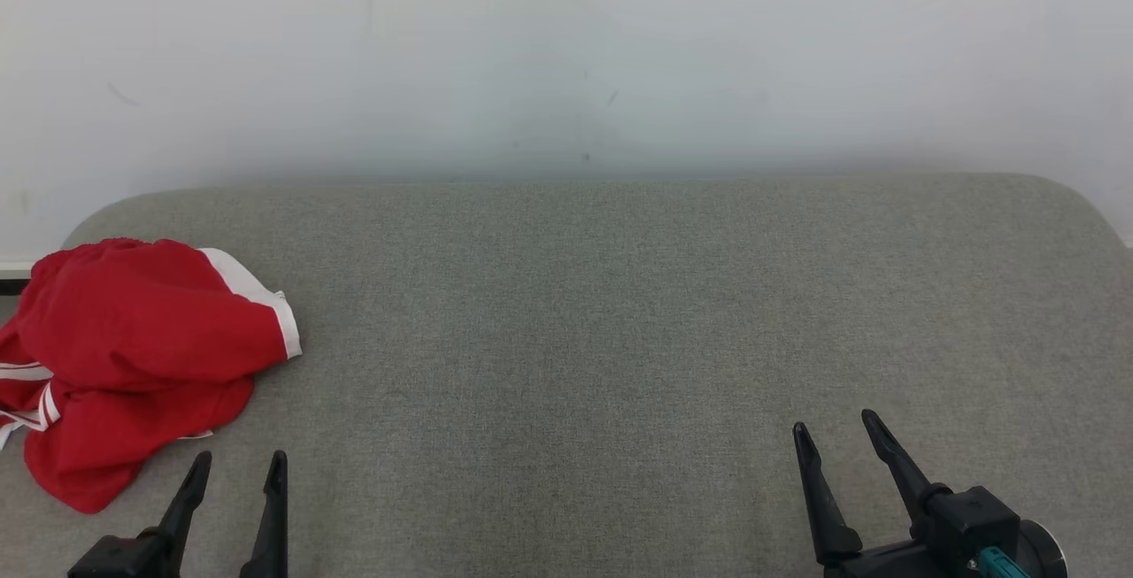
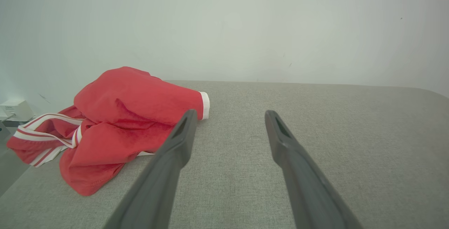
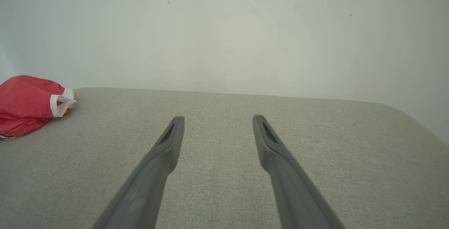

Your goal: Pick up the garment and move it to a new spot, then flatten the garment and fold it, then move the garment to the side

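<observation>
A pale wall [image 1: 566, 47] is standing behind the worktop [image 1: 566, 339] and rising from its far edge, marked with a few faint scuffs. The worktop is spreading wide, covered in grey woven fabric, its two far corners rounded. The garment [image 1: 133, 357] is lying crumpled in a heap at the worktop's left side, about midway between its far and near edges. It is red with white trim, and one white-banded opening is pointing toward the worktop's middle. In the left wrist view the garment [image 2: 122, 123] is showing a red-and-white striped band that is spilling over the worktop's left edge. In the right wrist view the garment [image 3: 24, 102] is sitting at the worktop's far left, its white cuff facing inward. The left end effector [image 1: 242, 458] is hovering over the worktop's near left, just beside the garment's near hem and not touching it. Its two dark fingers are spread apart with nothing between them, and the left wrist view is showing the same wide gap [image 2: 230, 114]. The right end effector [image 1: 835, 423] is hanging over the worktop's near right, well apart from the garment. Its jaws are likewise spread wide and gripping nothing [image 3: 218, 118]. A small white box [image 2: 15, 109] is sitting against the wall beyond the worktop's left edge.
</observation>
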